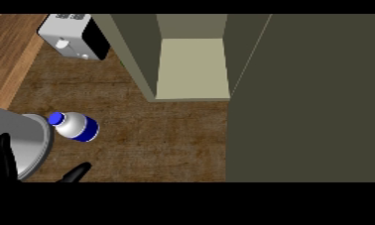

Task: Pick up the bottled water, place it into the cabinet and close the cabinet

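At the lower left edge, the left hand (pixel 73 174) shows only as black fingers pointing up, straight and apart, holding nothing; a round grey object (pixel 26 142) fills the corner. Just above it, the bottled water (pixel 75 126) stands on the brown counter (pixel 147 135), untouched. Farther up sits a white toaster (pixel 73 35), beside the open cabinet (pixel 192 68), whose door (pixel 304 100) swings out right.

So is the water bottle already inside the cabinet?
No, the water bottle stands on the counter at the left, outside the open cabinet.
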`<state>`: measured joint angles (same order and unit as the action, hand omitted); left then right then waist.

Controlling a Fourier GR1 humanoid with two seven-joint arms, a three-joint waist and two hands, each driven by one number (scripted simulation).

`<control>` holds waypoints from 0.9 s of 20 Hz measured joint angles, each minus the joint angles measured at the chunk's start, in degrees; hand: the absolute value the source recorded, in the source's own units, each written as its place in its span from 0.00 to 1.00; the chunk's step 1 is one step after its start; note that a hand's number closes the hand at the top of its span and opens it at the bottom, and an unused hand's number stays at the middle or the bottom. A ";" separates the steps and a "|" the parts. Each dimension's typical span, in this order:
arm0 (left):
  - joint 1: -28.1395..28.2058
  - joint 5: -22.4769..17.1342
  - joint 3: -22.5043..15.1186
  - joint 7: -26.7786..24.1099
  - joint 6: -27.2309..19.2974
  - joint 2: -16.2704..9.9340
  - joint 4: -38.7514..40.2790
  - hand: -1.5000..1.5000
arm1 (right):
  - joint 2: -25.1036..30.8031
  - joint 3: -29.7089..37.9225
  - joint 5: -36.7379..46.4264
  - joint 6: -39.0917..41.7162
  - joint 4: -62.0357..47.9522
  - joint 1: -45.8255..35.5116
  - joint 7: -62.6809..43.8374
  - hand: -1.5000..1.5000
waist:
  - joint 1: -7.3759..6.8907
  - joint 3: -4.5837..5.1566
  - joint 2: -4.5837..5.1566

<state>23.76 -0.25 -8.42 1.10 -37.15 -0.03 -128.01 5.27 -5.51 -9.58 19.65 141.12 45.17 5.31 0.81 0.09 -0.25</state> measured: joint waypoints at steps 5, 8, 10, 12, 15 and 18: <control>-0.90 -7.77 6.11 -4.45 3.27 -0.28 5.98 0.00 | 0.54 0.79 -0.06 1.87 0.28 3.53 3.11 0.00 | -0.04 0.03 -0.01; -2.32 -10.51 8.49 -7.41 4.94 -0.37 11.67 0.00 | 0.50 0.24 -0.13 2.57 0.81 5.33 4.26 0.00 | 0.06 0.03 0.04; -3.33 -12.30 10.18 -9.13 6.27 -0.44 15.36 0.00 | 0.62 0.48 -0.17 2.80 1.10 6.05 4.79 0.00 | 0.05 0.03 0.08; -3.22 -14.05 10.87 -12.36 7.62 -0.27 19.30 0.00 | 0.38 0.05 0.12 3.73 1.13 8.04 6.66 0.00 | 0.17 0.03 0.03; -4.97 -16.46 12.84 -16.09 9.97 -0.23 25.83 0.00 | 0.56 0.20 0.27 4.80 1.28 10.02 8.44 0.00 | 0.24 0.03 0.07; -7.31 -18.04 14.86 -18.84 11.77 -0.21 31.87 0.00 | 0.71 0.56 0.45 5.88 1.39 12.25 10.21 0.00 | 0.40 0.03 0.09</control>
<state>16.45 -18.29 6.44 -17.74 -25.38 -0.24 -96.13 5.98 -4.95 -9.13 25.53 142.51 57.42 15.51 1.21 0.11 -0.17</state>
